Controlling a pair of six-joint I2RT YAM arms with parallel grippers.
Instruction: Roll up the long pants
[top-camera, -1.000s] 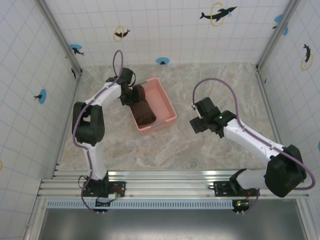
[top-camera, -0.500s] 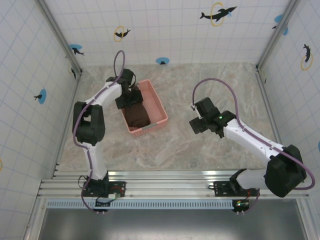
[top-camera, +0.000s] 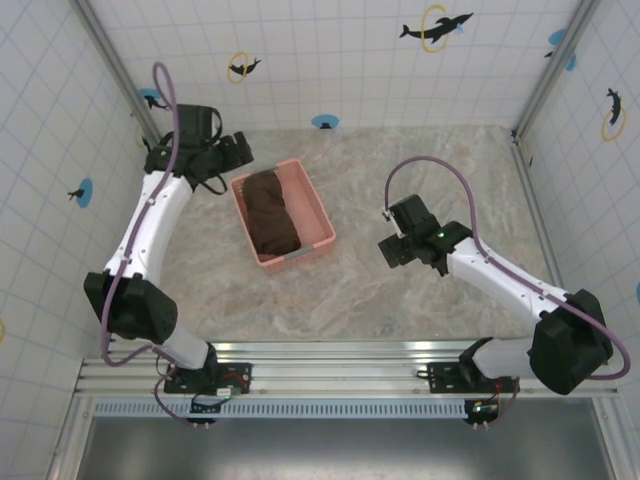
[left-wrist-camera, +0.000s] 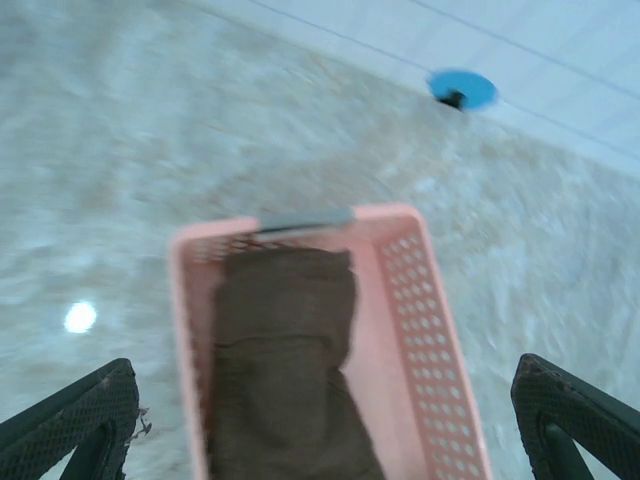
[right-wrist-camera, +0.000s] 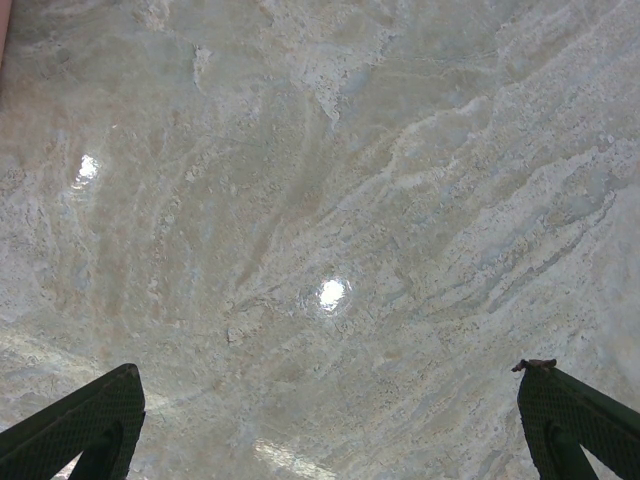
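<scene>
Dark chocolate-brown long pants (top-camera: 272, 212) lie as a compact bundle inside the pink perforated plastic basket (top-camera: 323, 216), running lengthwise and contained within its rim. In the left wrist view a strip of bare basket floor shows along one long side of the fabric.

The basket sits left of centre on the marble-patterned counter (top-camera: 420, 160), set at an angle. Its far short end points toward the back-left corner and all four sides are clear of the tiled walls.

The left gripper (top-camera: 238, 150) is near that back-left corner, beyond the basket's far end and apart from it. Its jaws are spread wide and hold nothing. Its mesh-faced fingers (left-wrist-camera: 85, 415) frame the basket.

The right gripper (top-camera: 390, 250) is over bare counter to the right of the basket, well apart from it. Its jaws are equally wide and empty.

Open counter extends right of the basket and toward the near rail.
</scene>
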